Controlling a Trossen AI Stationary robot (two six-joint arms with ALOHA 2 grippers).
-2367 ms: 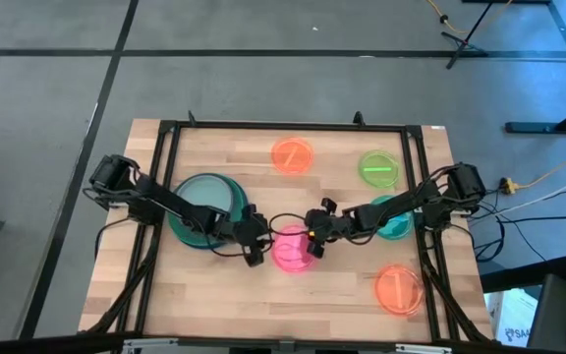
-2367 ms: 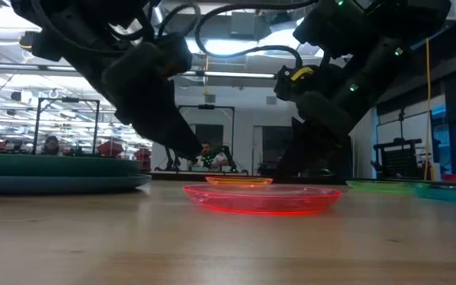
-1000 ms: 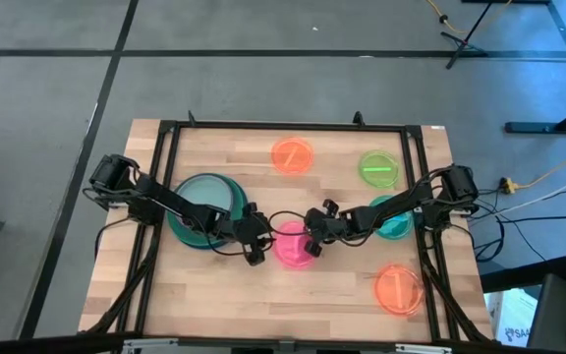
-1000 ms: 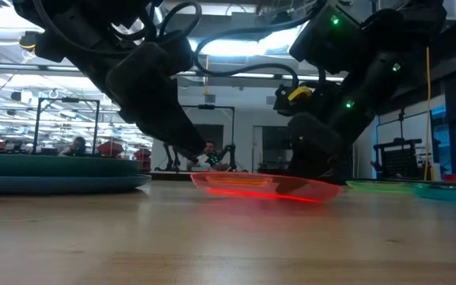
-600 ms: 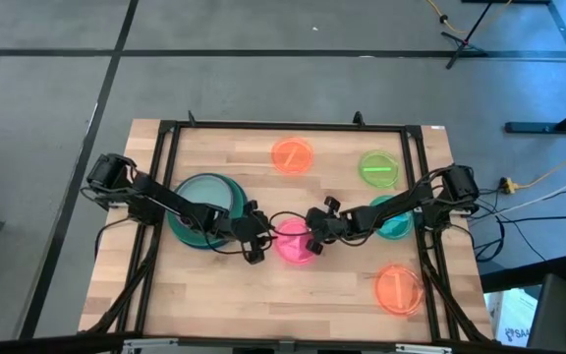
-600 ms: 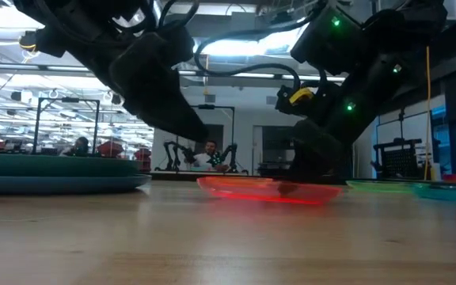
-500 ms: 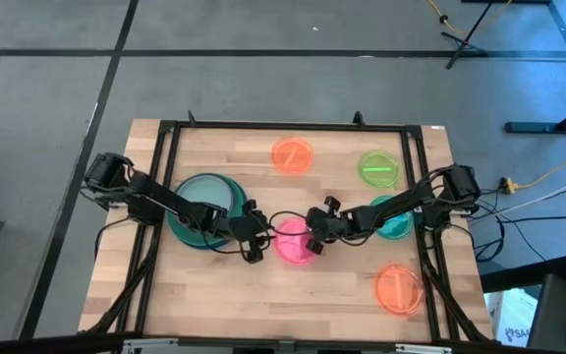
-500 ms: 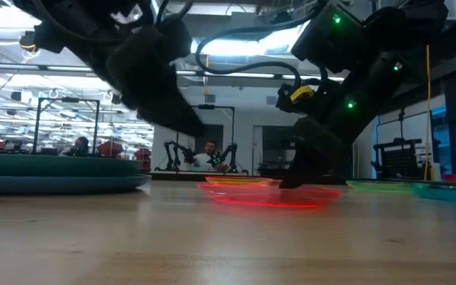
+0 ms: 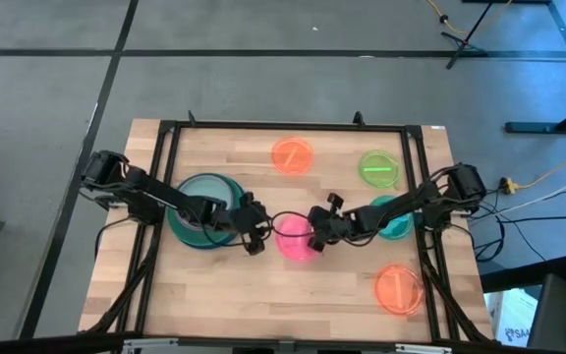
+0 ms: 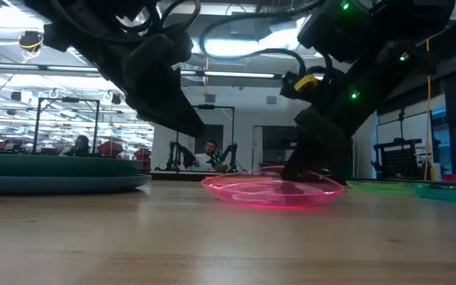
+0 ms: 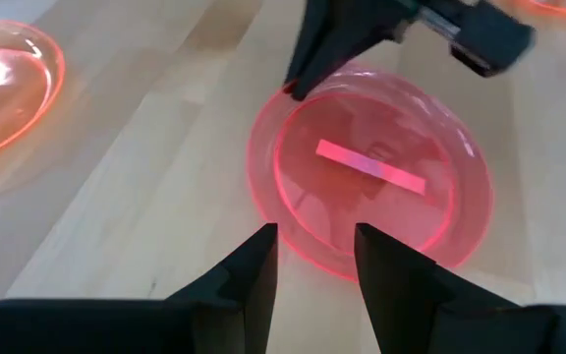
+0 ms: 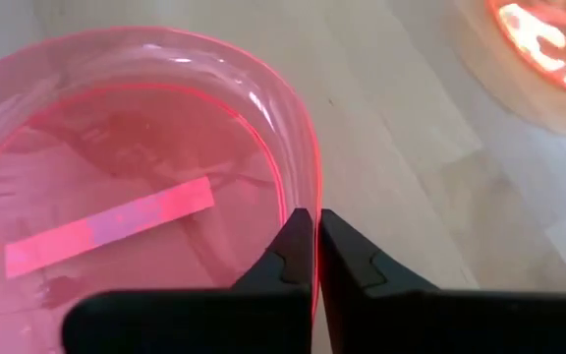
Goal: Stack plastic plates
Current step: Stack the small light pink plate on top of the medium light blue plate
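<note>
Right gripper (image 12: pixel 314 258) pinches one pink plate (image 9: pixel 294 239); left gripper (image 11: pixel 317 258) gapes; at least seven plates.

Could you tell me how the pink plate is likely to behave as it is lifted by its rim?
The pink plate looks thin and translucent, so probably light. The right end effector pinches only its rim, so it may tilt or pivot in the grip. Its glossy plastic could slip. The left end effector is open beside it and could steady it.
</note>
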